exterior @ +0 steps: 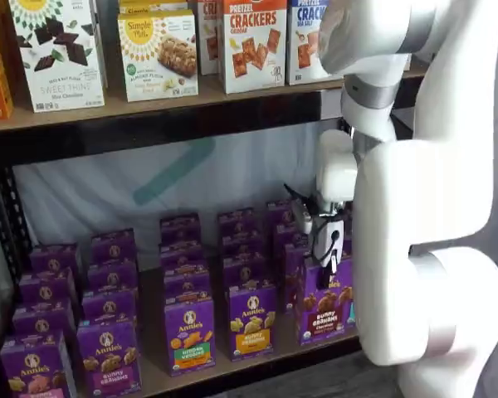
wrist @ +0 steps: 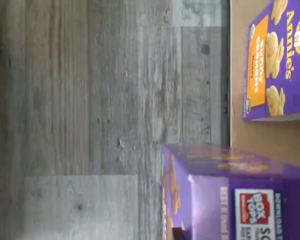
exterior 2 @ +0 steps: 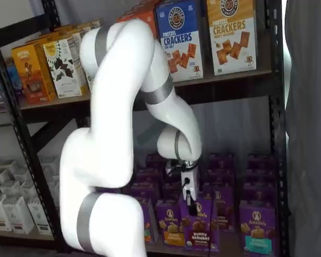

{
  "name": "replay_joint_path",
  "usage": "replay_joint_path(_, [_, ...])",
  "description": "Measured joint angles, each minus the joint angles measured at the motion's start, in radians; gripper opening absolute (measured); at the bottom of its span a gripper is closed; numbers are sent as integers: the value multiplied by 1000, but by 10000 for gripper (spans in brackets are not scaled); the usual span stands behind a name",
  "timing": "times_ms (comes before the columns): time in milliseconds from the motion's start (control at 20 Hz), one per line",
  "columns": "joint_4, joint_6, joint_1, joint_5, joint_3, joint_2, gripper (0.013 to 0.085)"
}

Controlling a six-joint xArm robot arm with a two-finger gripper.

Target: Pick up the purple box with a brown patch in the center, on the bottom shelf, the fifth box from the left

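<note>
Purple with a brown patch at its centre, the target box (exterior: pixel 324 306) sits at the front of the bottom shelf (exterior: pixel 232 365) directly under the jaws, whose black fingers (exterior: pixel 328 249) come down onto its top edge and appear closed on it in both shelf views. Beside it, away from the white arm (exterior: pixel 432 207), stands a purple box with an orange patch (exterior: pixel 251 320), close by. Grey plank flooring (wrist: pixel 90 100) fills most of the wrist view, with the top of a purple box (wrist: pixel 240 195) close beneath the jaws.
</note>
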Motion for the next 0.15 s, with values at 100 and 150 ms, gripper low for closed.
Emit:
replay_joint_path(100, [-7,9,1,28,14,-33,290])
replay_joint_path(150, [-8,11,2,39,21,-48,290])
